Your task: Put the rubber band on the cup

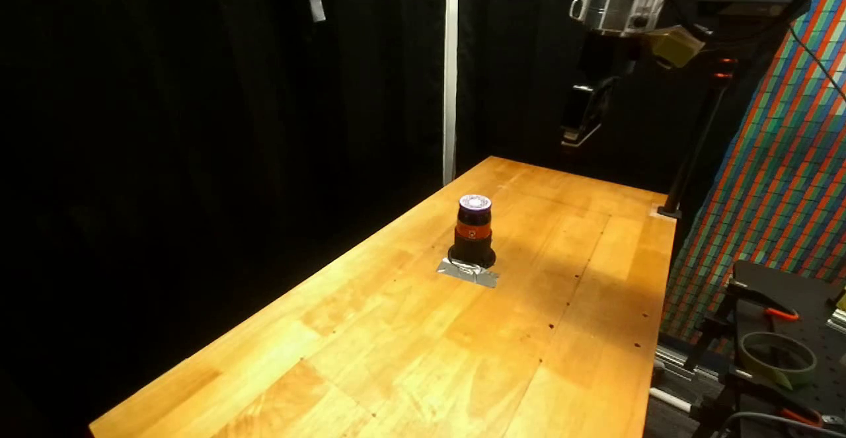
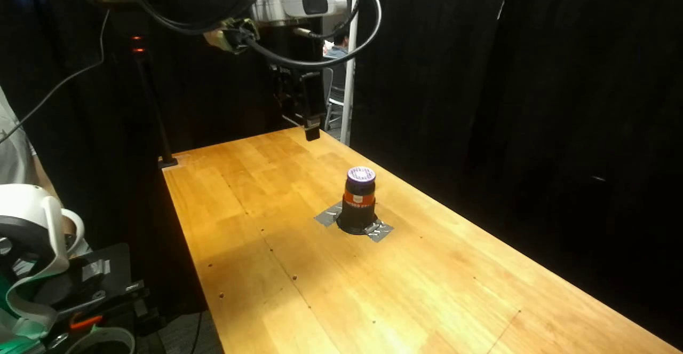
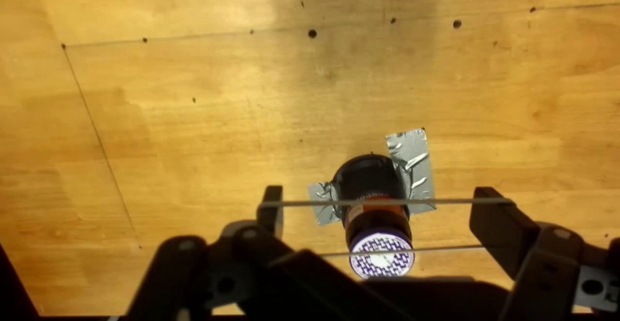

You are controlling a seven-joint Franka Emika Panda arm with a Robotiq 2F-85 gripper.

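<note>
The cup (image 1: pixel 474 231) is a dark cylinder with an orange-red label and a purple-and-white patterned top. It stands upright in a black base on the table, also in an exterior view (image 2: pixel 359 198) and the wrist view (image 3: pixel 377 222). My gripper (image 3: pixel 378 206) is open, with a thin pale rubber band (image 3: pixel 445 201) stretched around both fingers as two strands. In the wrist view the strands cross in front of the cup's label and top. The exterior views show the gripper (image 1: pixel 583 135), (image 2: pixel 305 127) above the table's far end, higher than the cup and apart from it.
Silver tape (image 1: pixel 468 273), (image 3: pixel 411 171) fixes the black base to the wooden table (image 1: pixel 423 359). A dark pole (image 1: pixel 694 141), (image 2: pixel 152 103) stands at a table corner. Black curtains hang beyond the edge. A side shelf holds a tape roll (image 1: pixel 776 359). Cables (image 2: pixel 320 64) loop around the arm.
</note>
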